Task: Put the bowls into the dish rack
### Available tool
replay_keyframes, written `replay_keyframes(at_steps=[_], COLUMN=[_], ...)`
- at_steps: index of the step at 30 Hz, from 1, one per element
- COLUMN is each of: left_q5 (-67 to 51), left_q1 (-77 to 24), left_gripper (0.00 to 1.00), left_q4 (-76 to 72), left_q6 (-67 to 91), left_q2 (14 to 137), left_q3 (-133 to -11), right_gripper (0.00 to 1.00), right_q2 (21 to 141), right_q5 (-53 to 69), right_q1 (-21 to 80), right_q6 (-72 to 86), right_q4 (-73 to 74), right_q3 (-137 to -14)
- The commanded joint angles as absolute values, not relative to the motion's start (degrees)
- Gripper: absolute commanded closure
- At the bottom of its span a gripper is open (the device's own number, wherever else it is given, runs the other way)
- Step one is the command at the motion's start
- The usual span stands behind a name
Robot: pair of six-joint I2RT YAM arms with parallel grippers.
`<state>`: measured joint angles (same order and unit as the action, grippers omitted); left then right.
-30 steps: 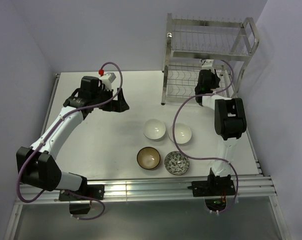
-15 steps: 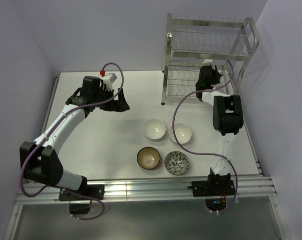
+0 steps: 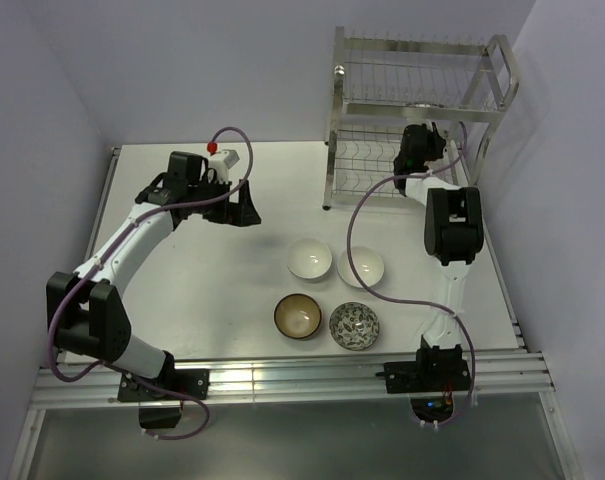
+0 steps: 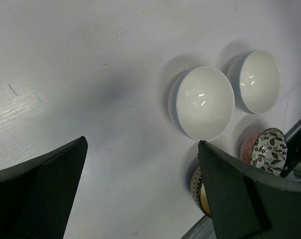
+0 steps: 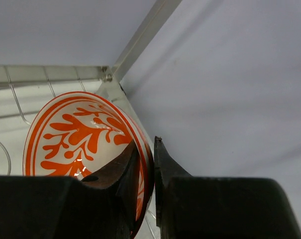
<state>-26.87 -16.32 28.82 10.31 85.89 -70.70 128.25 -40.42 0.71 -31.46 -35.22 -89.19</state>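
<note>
Pale lilac walls point(image 3: 182, 70) box in my white table point(image 3: 212, 290). The dish rack point(image 3: 338, 110) stands at its far right corner. My right gripper point(image 5: 146, 149) is clamped on the rim of the orange-red bowl point(image 5: 75, 134) under the rack's upper tier, deeper in than a second ago. My left gripper point(image 4: 141, 143) hovers left of the rack, fingers wide apart and empty. One white bowl point(image 3: 309, 258), a second white bowl point(image 3: 361, 267), the brown bowl point(image 3: 297, 316) and the grey patterned bowl point(image 3: 354, 325) sit unmoved between the table's middle and its near edge
</note>
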Motion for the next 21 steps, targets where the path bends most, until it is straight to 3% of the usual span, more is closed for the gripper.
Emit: replay_keyframes(at_steps=[1, 21], left_q5=[-34.35, -39.20], left_q1=[-13.98, -9.67], left_gripper=[0.00, 0.01], left_q4=[29.97, 28.48], left_q6=[6.77, 7.29], left_q2=[85.69, 86.40], left_q3=[-73.65, -71.81], right_gripper=[1.00, 1.00], right_q2=[129.29, 134.99], right_q5=[-40.52, -41.04], right_q1=[0.44, -2.46], right_q6=[-32.96, -43.41], right_q4=[-41.31, -47.63], right_q3=[-94.39, -101.60])
